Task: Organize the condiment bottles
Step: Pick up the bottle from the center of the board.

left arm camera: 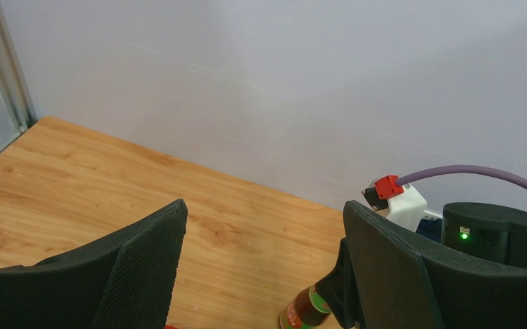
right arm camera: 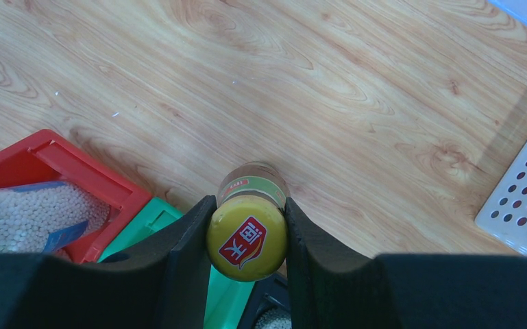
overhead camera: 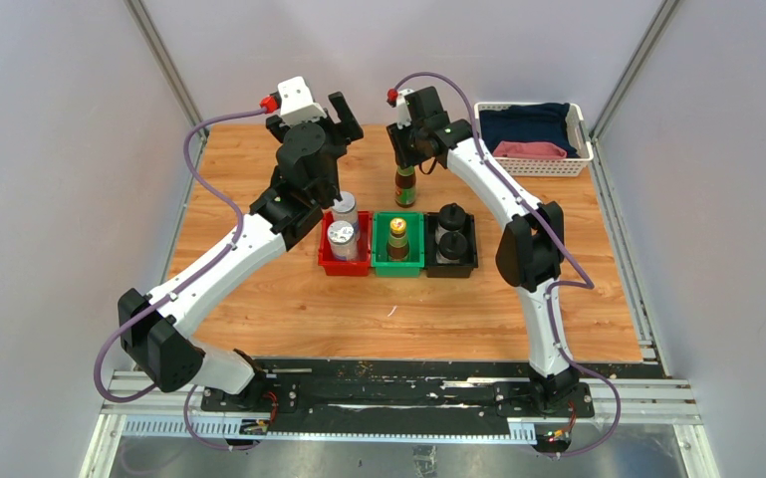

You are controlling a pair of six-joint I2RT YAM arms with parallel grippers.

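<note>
My right gripper [overhead camera: 405, 157] [right arm camera: 247, 232] is shut on the yellow cap of a brown condiment bottle [overhead camera: 405, 187] [right arm camera: 247, 241] [left arm camera: 306, 312]. That bottle stands upright just behind the green bin [overhead camera: 383, 261]; I cannot tell whether its base touches the table. Another brown bottle [overhead camera: 397, 237] sits in the green bin. Two silver-lidded jars [overhead camera: 343, 235] are in the red bin [overhead camera: 325, 261], and two black-capped bottles [overhead camera: 450, 231] are in the black bin [overhead camera: 472, 261]. My left gripper [overhead camera: 337, 119] [left arm camera: 264, 214] hangs open and empty above the table behind the red bin.
A white basket [overhead camera: 548, 164] holding dark blue and pink cloth stands at the far right corner. Its perforated wall [right arm camera: 521, 199] shows at the right of the right wrist view. Grey walls close in the table on three sides.
</note>
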